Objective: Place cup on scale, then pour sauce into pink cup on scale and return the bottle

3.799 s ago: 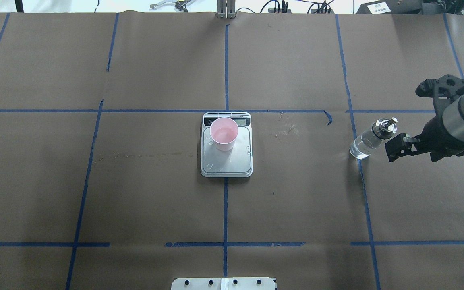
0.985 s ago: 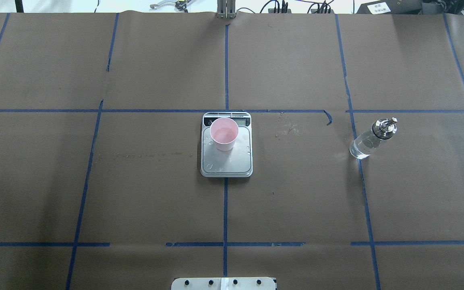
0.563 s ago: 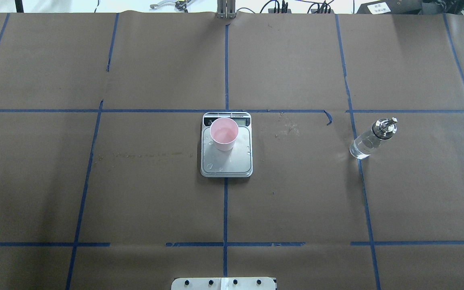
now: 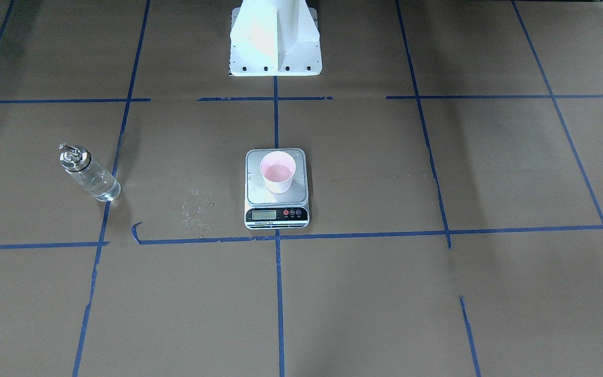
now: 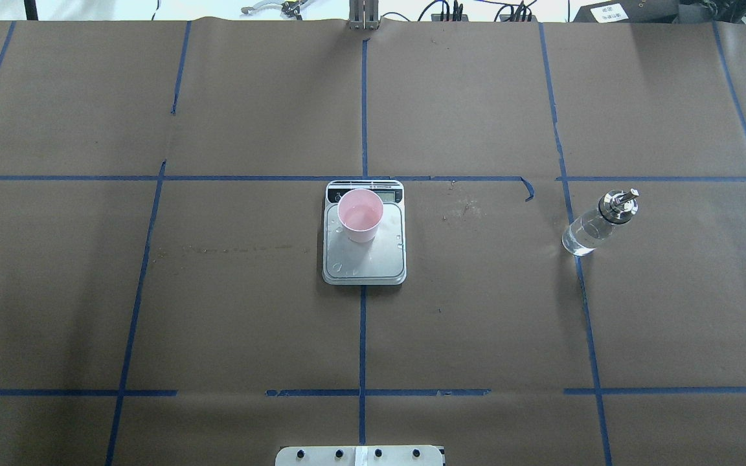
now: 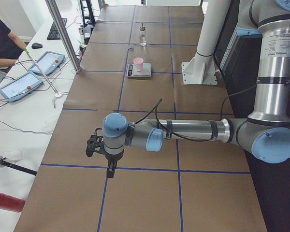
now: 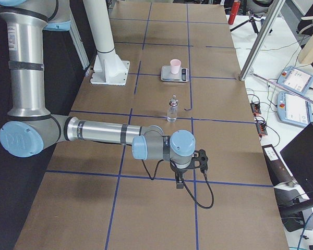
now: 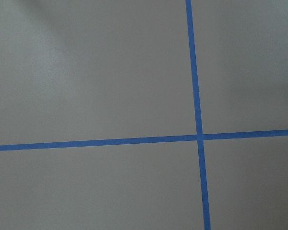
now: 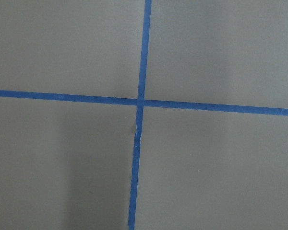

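Brown-papered desk [image 5: 217, 291], gridded with blue tape [image 5: 363, 336]: left claw [image 6: 93, 147] and right claw [image 7: 200, 159] hover at opposite ends, whether open or closed I cannot tell. At centre sits the scale [image 5: 364, 262]; well apart, on the robot's right, the bottle [image 5: 590, 228] stands upright. On the scale's plate stands the cup [image 5: 361, 223], holding clear sauce [image 5: 360, 212].

A plain brown surface [image 8: 86, 72] fills the view. An upright blue tape line [image 8: 194, 72] and a level blue tape line [image 8: 86, 143] meet at a crossing [image 8: 199, 136]. Leftward from the crossing, the level line sinks slightly.
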You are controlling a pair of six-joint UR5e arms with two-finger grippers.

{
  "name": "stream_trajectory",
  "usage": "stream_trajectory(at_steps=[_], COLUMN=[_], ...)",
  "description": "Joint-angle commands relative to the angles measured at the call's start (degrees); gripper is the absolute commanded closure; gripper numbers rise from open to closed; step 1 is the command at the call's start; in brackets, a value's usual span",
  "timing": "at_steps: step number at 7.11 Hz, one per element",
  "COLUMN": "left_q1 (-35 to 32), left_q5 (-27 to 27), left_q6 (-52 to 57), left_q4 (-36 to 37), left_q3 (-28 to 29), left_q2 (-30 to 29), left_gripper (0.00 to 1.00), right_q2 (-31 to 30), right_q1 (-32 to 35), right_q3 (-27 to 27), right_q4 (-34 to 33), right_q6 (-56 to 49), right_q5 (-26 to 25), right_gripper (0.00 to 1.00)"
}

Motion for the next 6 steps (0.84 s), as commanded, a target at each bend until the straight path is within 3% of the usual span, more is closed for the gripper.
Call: stream_trajectory(at_steps=[1,6], left_q1=[0.0,3.8], left_q5=[-0.3,-2.5], left_q6=[0.0,0.0], left_q4=[-0.1,0.4], left_q3=[-0.2,-2.9], left_q2=[0.0,-0.7], left_gripper=[0.0,0.0], right_q2=[0.0,0.4], right_q1=[0.0,0.0], right_q3=[-0.1,0.0], right_q4=[0.0,0.0], right_q6=[0.0,0.0], right_q5=[0.0,0.4], right_gripper=[0.0,0.0])
